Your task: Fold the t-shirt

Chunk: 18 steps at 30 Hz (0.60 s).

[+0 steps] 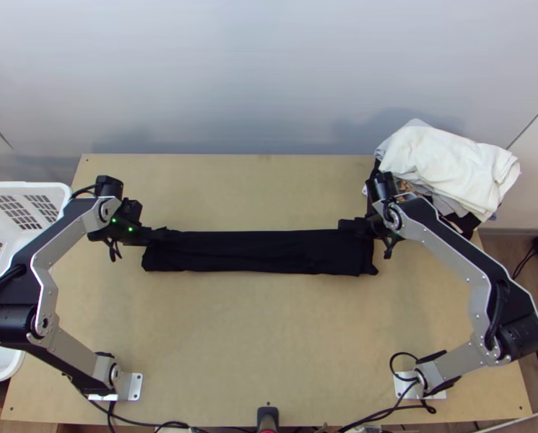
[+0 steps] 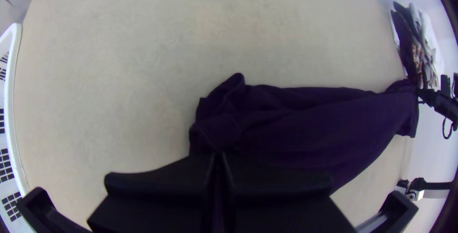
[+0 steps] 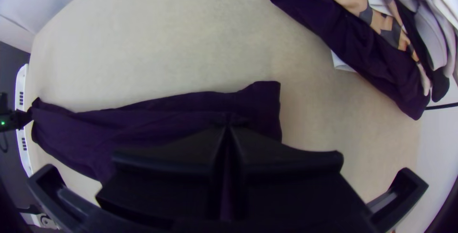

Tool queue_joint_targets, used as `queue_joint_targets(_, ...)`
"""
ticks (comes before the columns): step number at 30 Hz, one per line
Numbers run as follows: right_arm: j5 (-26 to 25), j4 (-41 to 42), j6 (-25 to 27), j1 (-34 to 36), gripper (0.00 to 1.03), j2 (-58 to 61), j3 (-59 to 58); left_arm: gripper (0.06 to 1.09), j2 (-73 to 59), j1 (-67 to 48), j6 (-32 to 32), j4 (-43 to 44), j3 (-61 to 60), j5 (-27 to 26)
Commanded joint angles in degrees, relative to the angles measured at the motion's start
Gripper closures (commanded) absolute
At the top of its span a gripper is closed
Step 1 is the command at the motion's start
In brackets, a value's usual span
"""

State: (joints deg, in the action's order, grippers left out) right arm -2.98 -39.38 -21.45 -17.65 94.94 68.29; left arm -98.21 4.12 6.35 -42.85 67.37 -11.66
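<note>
The black t-shirt [image 1: 261,252] lies as a long, narrow folded strip across the middle of the table. At the upper edge of its left end is my left gripper [image 1: 157,234]; my right gripper [image 1: 352,225] is at the upper edge of its right end. In the left wrist view the left gripper [image 2: 218,159] is shut on the cloth, beside a bunched, creased end of the shirt [image 2: 305,128]. The right wrist view has the right gripper [image 3: 228,132] shut on the shirt [image 3: 157,128] near its squared end. The fingers hide the gripped spots.
A pile of clothes [image 1: 449,166], white on top with dark and patterned pieces below, lies at the table's back right corner, close to the right arm. A white plastic basket [image 1: 55,191] stands at the left edge. Bare wood [image 1: 261,346] lies in front of the shirt.
</note>
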Motion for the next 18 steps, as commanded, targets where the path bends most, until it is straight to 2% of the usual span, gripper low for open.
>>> queue_joint_targets(1, -4.05, 3.16, -1.31, -0.19, 0.7, 2.27, -1.41, 1.01, -1.19, 0.1, -3.71, 4.88, -1.19, 0.23)
queue_joint_targets(3, -4.14, 3.16, -1.31, -0.19, 0.21, 2.18, -1.23, 0.82, -1.19, 0.1, -4.15, 4.35, -1.1, 0.15)
queue_joint_targets(4, -4.14, 3.08, -1.49, -0.19, 0.09, 1.83, -0.97, 0.73, -0.93, 0.1, -4.06, 3.74, -1.19, -0.29)
queue_joint_targets(5, -4.14, 3.08, -1.66, -0.19, 0.04, 0.95, -0.79, 0.63, -0.31, 0.1, -4.15, 3.48, -1.28, -0.91)
queue_joint_targets(6, -4.75, 3.08, -1.66, -0.28, 0.04, -0.37, -0.53, 0.55, 0.22, 0.19, -4.24, 3.21, -1.19, -1.96)
queue_joint_targets(10, -8.27, 3.16, -1.22, -1.16, 0.04, -7.48, 1.14, 0.32, 3.91, 1.5, -3.62, 1.98, -0.93, -2.4)
queue_joint_targets(12, -8.35, 2.55, -1.22, -1.16, 0.04, -10.65, 2.28, 0.32, 6.37, 3.88, -3.54, 1.98, -1.37, -4.51)
queue_joint_targets(18, -8.09, -2.55, -1.31, -1.33, 0.04, -15.04, 2.9, 0.32, 8.21, 14.95, -4.24, 1.63, -3.3, -20.77)
